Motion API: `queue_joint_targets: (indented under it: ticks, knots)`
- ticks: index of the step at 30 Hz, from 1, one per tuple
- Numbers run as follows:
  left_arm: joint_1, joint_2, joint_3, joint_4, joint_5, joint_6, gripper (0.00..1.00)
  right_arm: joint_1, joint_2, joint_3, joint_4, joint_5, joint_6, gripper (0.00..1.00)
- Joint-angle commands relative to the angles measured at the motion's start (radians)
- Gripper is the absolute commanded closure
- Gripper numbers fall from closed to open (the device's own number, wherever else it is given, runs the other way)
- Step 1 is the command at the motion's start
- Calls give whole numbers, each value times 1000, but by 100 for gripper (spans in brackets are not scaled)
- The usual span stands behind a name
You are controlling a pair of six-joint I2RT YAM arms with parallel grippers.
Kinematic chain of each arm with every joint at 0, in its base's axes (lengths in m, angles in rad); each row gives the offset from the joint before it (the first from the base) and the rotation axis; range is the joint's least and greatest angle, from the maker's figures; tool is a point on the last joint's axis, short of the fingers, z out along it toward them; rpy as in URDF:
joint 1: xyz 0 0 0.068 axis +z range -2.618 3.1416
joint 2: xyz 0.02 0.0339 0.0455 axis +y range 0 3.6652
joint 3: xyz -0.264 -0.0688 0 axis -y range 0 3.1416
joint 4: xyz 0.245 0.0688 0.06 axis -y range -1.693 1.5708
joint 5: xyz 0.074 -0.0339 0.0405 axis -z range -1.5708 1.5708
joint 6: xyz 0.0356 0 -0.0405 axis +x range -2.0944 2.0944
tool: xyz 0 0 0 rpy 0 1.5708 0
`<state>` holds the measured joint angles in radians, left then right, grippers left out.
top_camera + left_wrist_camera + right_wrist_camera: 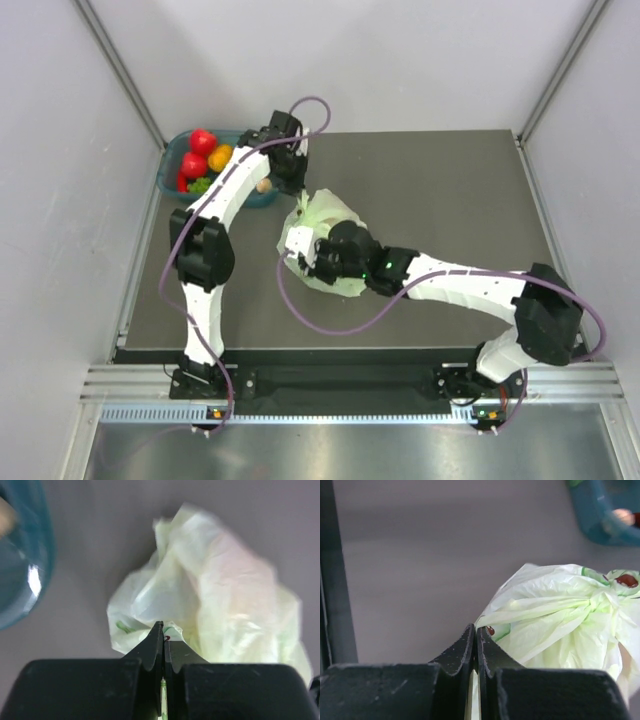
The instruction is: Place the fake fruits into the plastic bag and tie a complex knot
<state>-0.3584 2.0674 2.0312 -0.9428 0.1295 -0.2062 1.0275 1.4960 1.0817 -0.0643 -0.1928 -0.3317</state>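
The pale-green plastic bag (335,215) lies bunched in the middle of the table, and what is inside it is hidden. My left gripper (163,637) is shut on a thin strip of the bag (215,590) at its far-left end (298,197). My right gripper (476,630) is shut on another strip of the bag (555,630) at the near-left side (303,256). A twisted knot (601,600) of handle film shows in the right wrist view. Several fake fruits lie in the teal basket: some red ones (203,140), an orange one (220,157) and a green one (200,185).
The teal basket (176,152) stands at the table's far-left corner, close to the left of my left gripper; its rim shows in the left wrist view (22,555) and the right wrist view (600,520). Grey walls close in the table on three sides.
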Motion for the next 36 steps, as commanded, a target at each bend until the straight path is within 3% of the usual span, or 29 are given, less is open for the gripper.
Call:
queue_joint_targets:
  ticks: [1,7,17,23,29,33,36]
  knots:
    - [72,121,73,337,-202,31,100,238,10,-109,-88,-307,131,100]
    - [72,120,-3,383,-202,25,100,269,12,-140,-72,-326,145,100]
    - [72,88,72,322,-234,48,100,261,-57,-95,-181,-290,88,100]
    - [67,-4,100,306,-217,37,100,120,-146,-63,-178,-261,105,100]
    - [-26,-105,55,314,-278,39,100,-18,-88,75,-227,-281,69,100]
    - [-71,-133,30,343,-294,31,100,-33,-54,135,-246,-292,53,100]
    - [-71,-60,107,311,-300,40,100,-26,-56,124,-243,-312,53,100]
